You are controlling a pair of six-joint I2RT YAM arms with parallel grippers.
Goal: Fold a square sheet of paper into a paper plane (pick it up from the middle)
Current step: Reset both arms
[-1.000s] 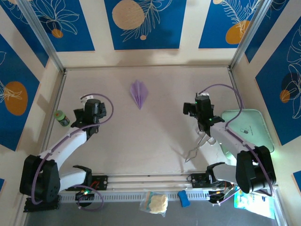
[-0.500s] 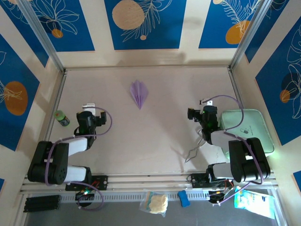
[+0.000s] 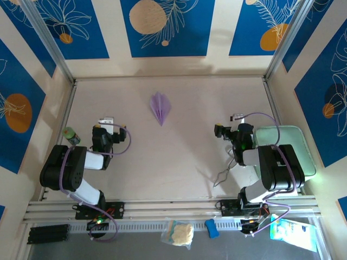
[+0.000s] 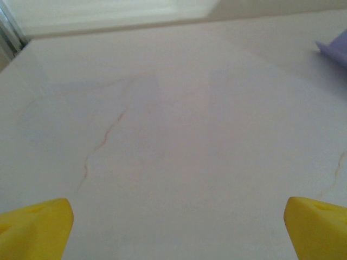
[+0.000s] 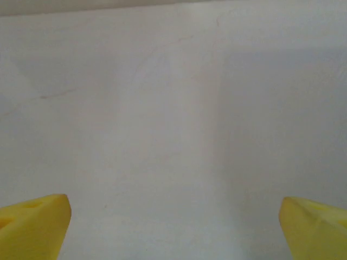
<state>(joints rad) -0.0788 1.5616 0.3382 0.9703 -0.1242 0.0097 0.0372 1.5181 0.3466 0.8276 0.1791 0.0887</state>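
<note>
The paper plane, a small lavender dart with creases fanning from its tip, lies flat on the table at the far middle. A corner of the paper plane shows at the right edge of the left wrist view. The square sheet of paper as a flat sheet is out of view. My left gripper sits low at the left, well short of the plane. It is open, with bare table between its yellow fingertips. My right gripper hangs at the right, also open over bare table.
A pale mint-green tray lies at the right edge beside the right arm. A small green bottle stands at the left wall. Thin metal tongs lie near the right base. Walls close the table on three sides.
Both arms have folded back toward their bases, drawing the grippers down and nearer. Both stay open. The paper plane has not moved.
</note>
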